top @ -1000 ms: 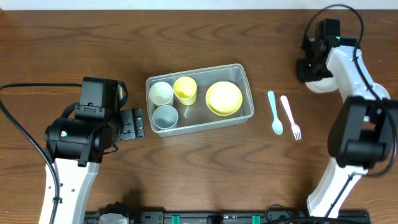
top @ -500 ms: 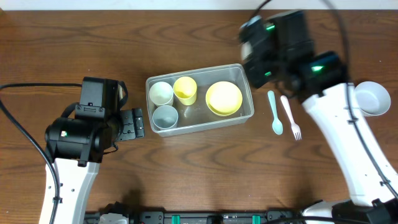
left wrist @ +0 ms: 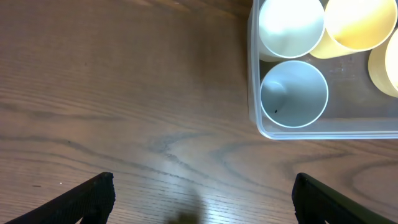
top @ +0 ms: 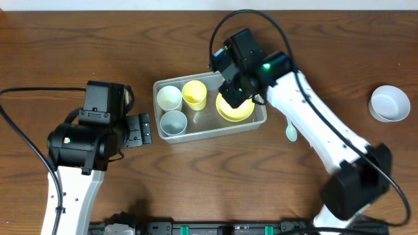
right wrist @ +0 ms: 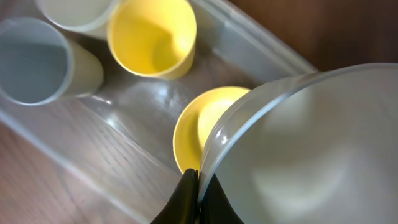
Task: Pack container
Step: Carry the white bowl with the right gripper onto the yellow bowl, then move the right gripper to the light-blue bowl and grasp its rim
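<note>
Right tool (right wrist: 198,186) pinches pale bowl (right wrist: 311,155) by its rim, directly over yellow bowl (right wrist: 199,127) at right end of container (top: 208,119), mid-desk. Next move looks straight down. Left tool (left wrist: 202,199) wide, beside container's left end.

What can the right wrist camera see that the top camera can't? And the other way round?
Right wrist only: a pale bowl pinched by its rim in the right gripper; from above, the arm hides it. Overhead only: the left gripper, open beside the container, a white bowl on the table far right, and a teal spoon tip. Both: the container holding a yellow bowl, a yellow cup and a grey cup.
</note>
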Controlling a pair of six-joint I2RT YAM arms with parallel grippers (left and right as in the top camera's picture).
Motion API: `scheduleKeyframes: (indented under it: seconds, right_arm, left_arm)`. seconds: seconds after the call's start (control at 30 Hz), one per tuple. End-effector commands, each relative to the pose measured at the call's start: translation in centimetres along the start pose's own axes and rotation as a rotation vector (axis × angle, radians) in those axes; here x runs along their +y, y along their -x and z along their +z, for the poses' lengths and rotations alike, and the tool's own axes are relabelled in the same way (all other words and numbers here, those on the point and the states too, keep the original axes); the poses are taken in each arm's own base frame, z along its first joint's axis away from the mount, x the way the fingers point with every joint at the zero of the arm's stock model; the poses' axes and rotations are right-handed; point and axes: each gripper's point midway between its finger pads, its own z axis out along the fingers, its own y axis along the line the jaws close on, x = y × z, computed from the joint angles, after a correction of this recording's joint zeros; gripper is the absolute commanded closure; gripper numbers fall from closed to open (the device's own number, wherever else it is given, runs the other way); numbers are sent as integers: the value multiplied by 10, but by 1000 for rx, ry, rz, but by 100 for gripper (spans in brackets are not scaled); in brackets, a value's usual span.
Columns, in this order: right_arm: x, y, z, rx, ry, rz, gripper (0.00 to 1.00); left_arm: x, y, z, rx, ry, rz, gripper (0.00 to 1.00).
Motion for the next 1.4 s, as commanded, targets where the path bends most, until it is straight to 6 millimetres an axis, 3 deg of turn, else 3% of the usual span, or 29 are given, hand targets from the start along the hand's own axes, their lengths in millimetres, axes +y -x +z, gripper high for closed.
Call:
scheduleKeyframes:
  seconds: [0.0,0.33,0.53,0.6,0.87,1.03,1.1,1.23,1.37]
  right_arm:
    - [5,-7,19,49,18,8,99]
    - [6,-10,27,68,24,8,99]
    - [6,-11,26,73,25,9,84]
    - [6,-11,26,74,25,9,84]
    - [6,-11,26,74,25,9,85]
    - [6,-11,26,75,25,13,96]
    - [6,-11,26,72,22,36,95]
    - [-15,-10,21,64,-74,151,90]
    - [-62,-6,-16,-5,-254,318,87]
  left_arm:
    - [3,-1,2,10,10,-17,9]
    - [3,-1,2,9,10,-17,9]
    - [3,-1,2,9,11,-17,9]
    - [3,-1,2,9,11,-17,9]
    - [3,-1,2,9,10,-17,9]
    - [3,-1,2,9,11,-17,9]
    - [3,-1,2,9,11,-17,9]
    - [3,-1,2,9,11,-17,9]
    - [3,-1,2,9,11,-17,9]
